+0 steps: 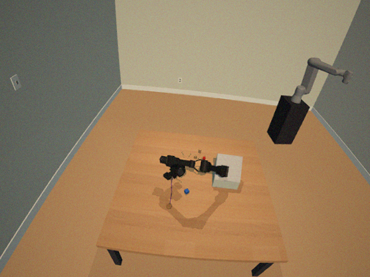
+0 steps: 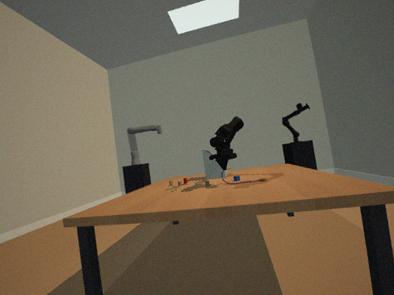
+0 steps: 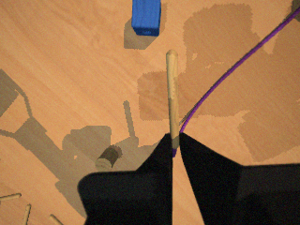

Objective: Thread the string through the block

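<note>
So the black jaws (image 2: 224,168) are clamped on the thin wooden stick (image 2: 229,168) (image 3: 172,94), holding it above the wooden table (image 1: 187,240) (image 2: 219,207). Purple string (image 1: 170,194) (image 2: 239,183) (image 3: 230,70) runs from there to the round wooden button (image 1: 168,205) (image 2: 262,180). Blue block (image 1: 186,191) (image 2: 237,178) (image 3: 146,18) sits nearby, can't tell if it has a hole.
</note>
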